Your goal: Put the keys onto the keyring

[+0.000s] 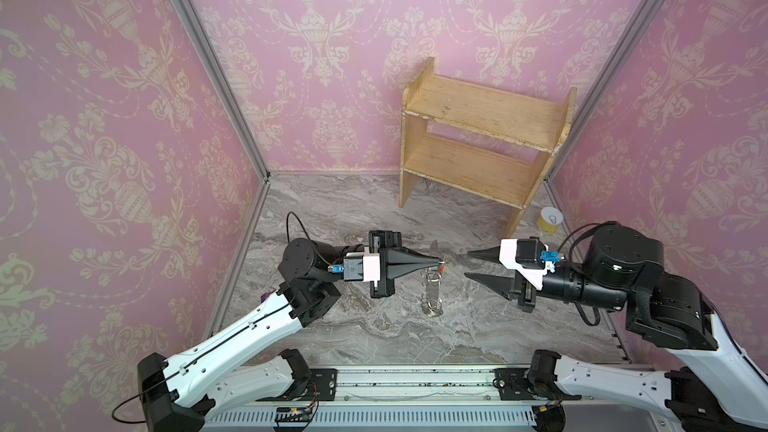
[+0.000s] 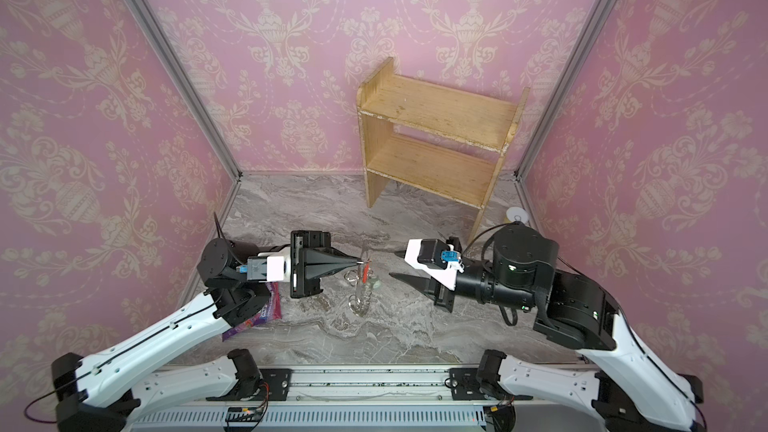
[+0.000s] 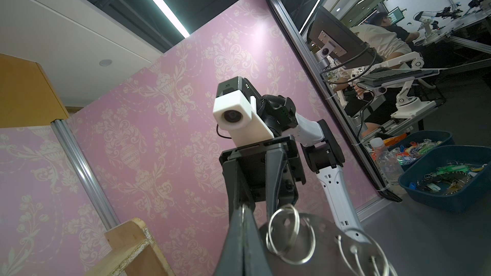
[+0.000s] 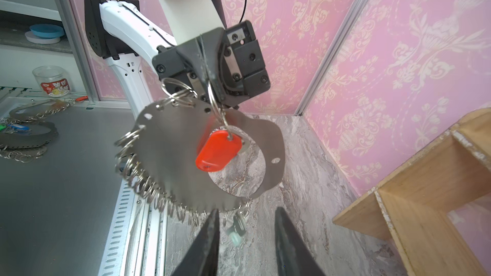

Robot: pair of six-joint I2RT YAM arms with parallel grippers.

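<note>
Above the grey marble tabletop [image 1: 374, 326], in both top views, your left gripper [image 1: 441, 261] holds up the flat grey metal crescent keyring [image 1: 432, 290]; your right gripper [image 1: 466, 263] stands with jaws apart, empty. Left wrist view: left jaws pressed together beside silver split rings [image 3: 284, 224]. Right wrist view: the small silver key with red-orange plastic tag [image 4: 218, 151] hangs from the pinched ring, apparently threaded; little seems left.

Left tool [image 4: 214, 90] pinches a split ring [image 4: 211, 100] on the keyring [image 4: 170, 155]; keys [image 4: 218, 151] hang from it.
</note>
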